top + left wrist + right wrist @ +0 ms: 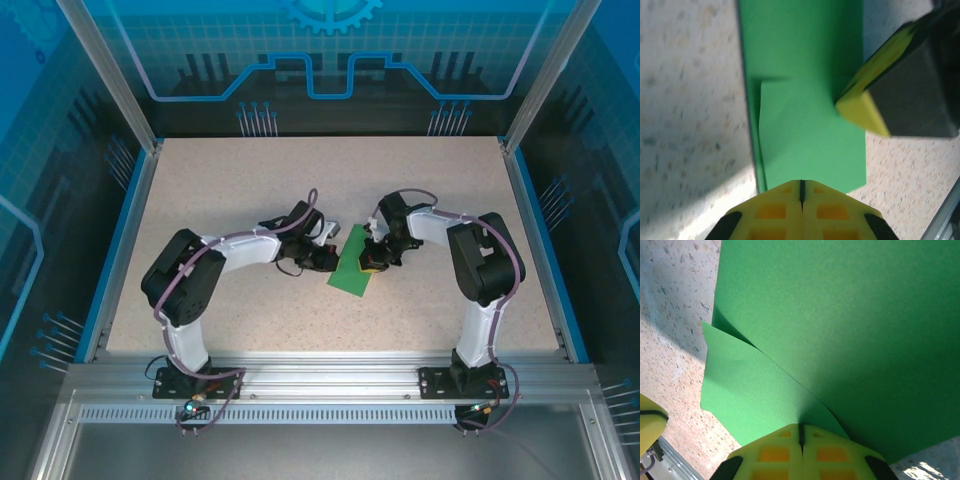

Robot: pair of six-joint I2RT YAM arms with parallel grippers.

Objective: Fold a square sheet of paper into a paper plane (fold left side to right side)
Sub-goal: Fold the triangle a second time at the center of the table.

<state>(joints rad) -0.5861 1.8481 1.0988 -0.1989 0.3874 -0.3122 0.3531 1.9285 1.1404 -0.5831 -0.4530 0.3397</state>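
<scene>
green sheet [840, 315] runs off top + right edges in right wrist cam. top cam: right gripper [372, 262] covers pt of it, folds too small to read

The sheet of paper [805, 75] is thin, smooth and matt. The table [250, 180] is matt, speckled and grainy. The left gripper [801, 184] and right gripper [800, 427] are smooth yellow plastic; the rail [330, 371], brushed metal.

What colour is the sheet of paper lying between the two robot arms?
The paper is plain bright green, with no print. It shows clearest in the left wrist view.
</scene>
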